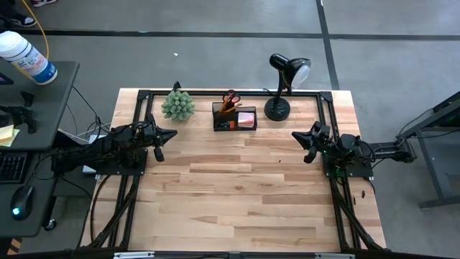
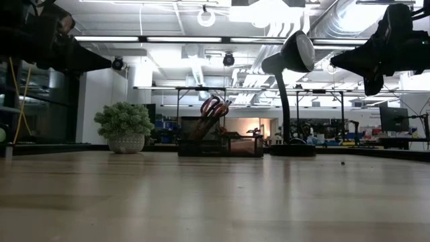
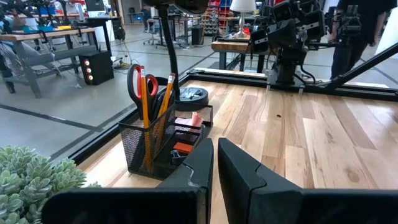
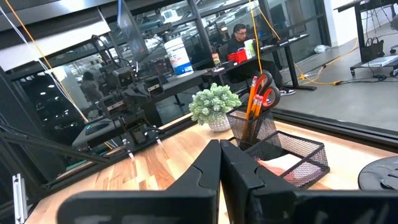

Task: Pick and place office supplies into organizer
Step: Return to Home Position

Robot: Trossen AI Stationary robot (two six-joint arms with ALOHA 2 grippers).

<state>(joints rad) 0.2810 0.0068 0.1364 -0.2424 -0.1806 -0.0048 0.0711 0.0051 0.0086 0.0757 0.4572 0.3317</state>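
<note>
The black mesh organizer (image 1: 234, 116) stands at the table's far edge, between the plant and the lamp. Its taller compartment holds red-handled scissors (image 3: 138, 78) and orange pencils (image 3: 144, 93), all upright with their lower ends inside. A pink sticky-note pad (image 3: 189, 121) and a small red piece (image 3: 181, 149) lie in the lower tray. My left gripper (image 1: 162, 137) hovers shut at the table's left side, pointing level toward the right. My right gripper (image 1: 305, 144) hovers shut at the right side, pointing toward the left. Both are well above the wood with nothing between their fingers.
A green spiky plant (image 1: 177, 106) in a pot stands left of the organizer. A black desk lamp (image 1: 284, 86) stands right of it, its head raised above the table. A black frame (image 1: 144, 93) runs along the table's far edge and sides. Bare wood (image 1: 237, 187) fills the middle and near part.
</note>
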